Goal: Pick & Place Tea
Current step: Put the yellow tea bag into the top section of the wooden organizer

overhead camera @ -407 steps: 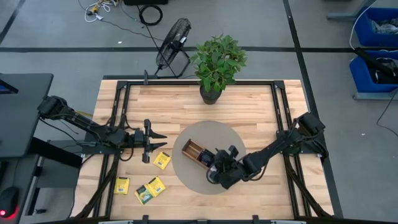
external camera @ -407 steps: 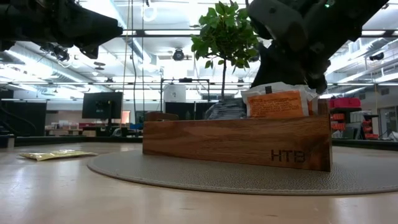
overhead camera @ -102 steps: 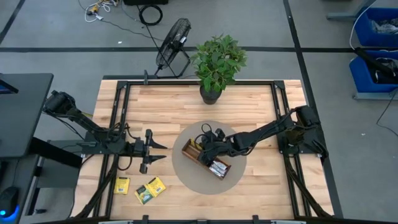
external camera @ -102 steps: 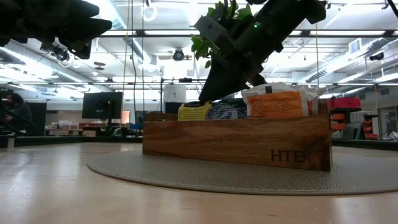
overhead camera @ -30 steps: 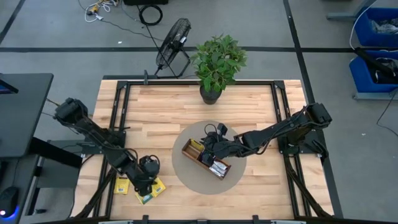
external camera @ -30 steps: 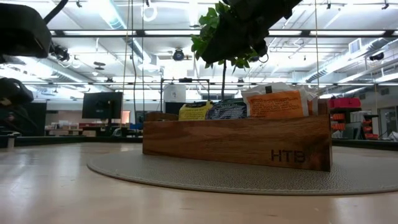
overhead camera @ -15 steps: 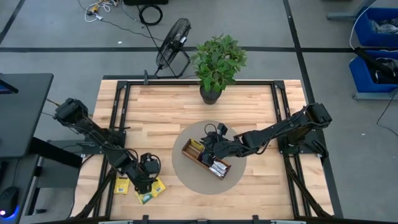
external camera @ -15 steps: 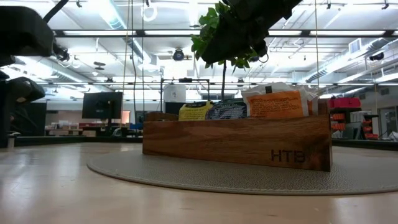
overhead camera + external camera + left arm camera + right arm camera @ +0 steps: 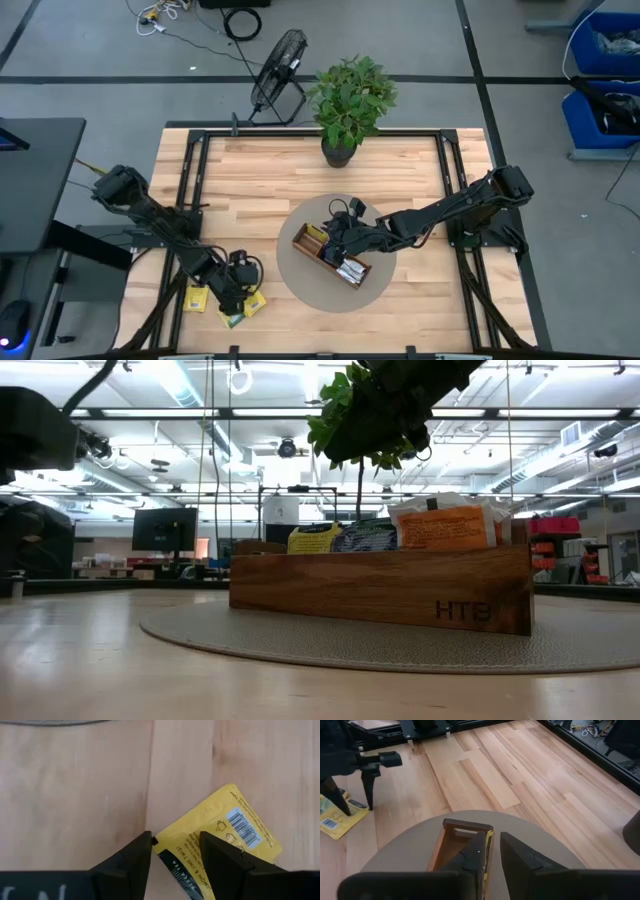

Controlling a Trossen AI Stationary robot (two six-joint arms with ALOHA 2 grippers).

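High view shows the wooden table (image 9: pixel 400 170) with a round grey mat (image 9: pixel 300 280) at its middle, and on the mat a long wooden tray (image 9: pixel 310 246) set at a slant; a potted plant (image 9: pixel 350 100) stands at the table's far edge and a fan (image 9: pixel 278 62) lies on the floor beyond it. Both arms are at work near the front half: the right gripper (image 9: pixel 340 240) hangs over the tray's nearer-to-plant end, its jaws parted only narrowly with nothing visibly between them, while the left gripper (image 9: pixel 172 851) is down at the front-left corner over the loose tea. From the low view the tray already holds several sachets standing on edge: a yellow sachet in the tray (image 9: pixel 314 539), a dark sachet (image 9: pixel 362 538) next to it and an orange-and-white sachet (image 9: pixel 445 526) at the end nearest the lettering, so a good part of the sorting looks done. Still on the bare table are three sachets: a small yellow sachet (image 9: pixel 197 298) lying apart to the left, a yellow one to the right, and the loose greenish-yellow sachet (image 9: pixel 225 837) between them under the left arm. In the left wrist view the jaws stand apart, straddling a corner of that loose sachet without clamping it, so I judge the pick is being set up rather than made. What remains, as far as shows, is closing on this one, carrying it to the tray, then fetching the other two.
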